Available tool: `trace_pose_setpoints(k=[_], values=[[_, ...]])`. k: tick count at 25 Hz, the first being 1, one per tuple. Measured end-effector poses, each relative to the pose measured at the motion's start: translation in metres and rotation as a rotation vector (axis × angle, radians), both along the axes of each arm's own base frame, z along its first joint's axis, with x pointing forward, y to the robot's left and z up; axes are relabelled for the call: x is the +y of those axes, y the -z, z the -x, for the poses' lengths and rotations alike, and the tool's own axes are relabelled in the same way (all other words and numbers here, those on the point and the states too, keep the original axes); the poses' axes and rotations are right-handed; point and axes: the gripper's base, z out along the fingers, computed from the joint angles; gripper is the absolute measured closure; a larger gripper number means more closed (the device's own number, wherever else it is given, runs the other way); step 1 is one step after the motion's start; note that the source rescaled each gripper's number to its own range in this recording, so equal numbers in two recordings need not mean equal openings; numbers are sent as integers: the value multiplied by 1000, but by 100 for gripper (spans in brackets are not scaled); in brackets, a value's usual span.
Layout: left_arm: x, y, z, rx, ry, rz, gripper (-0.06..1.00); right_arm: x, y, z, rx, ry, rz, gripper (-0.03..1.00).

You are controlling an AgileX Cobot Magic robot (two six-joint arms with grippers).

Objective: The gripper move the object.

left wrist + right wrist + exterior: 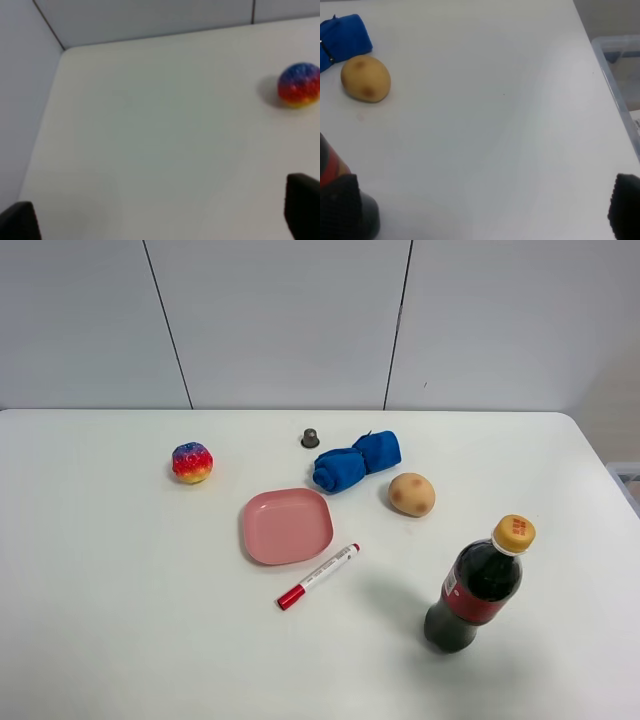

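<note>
Seven things sit on the counter [100,570], and the task doesn't say which one to move. Both hands hang clear with fingers apart, holding nothing: left hand [160,220] near the ball [299,84], right hand [485,210] just beside the bottle [332,175], potato [365,78] beyond. The plate [286,526] sits mid-counter with the marker [318,576] just beside it, so I'd guess something goes there. I'd come down straight, centre the fingers, and keep clear of that tall bottle.
</note>
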Motion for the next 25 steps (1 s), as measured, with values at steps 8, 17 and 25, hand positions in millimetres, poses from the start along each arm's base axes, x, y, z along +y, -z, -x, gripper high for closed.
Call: trace_pose_setpoints(k=[8, 17, 25], values=[[-15, 38, 37, -21, 71, 66, -5, 0, 0, 0, 0, 0, 0, -3], [-24, 43, 88, -116, 73, 77, -5, 0, 0, 0, 0, 0, 0, -3], [-22, 47, 100, -138, 5, 121, -5, 0, 0, 0, 0, 0, 0, -3]])
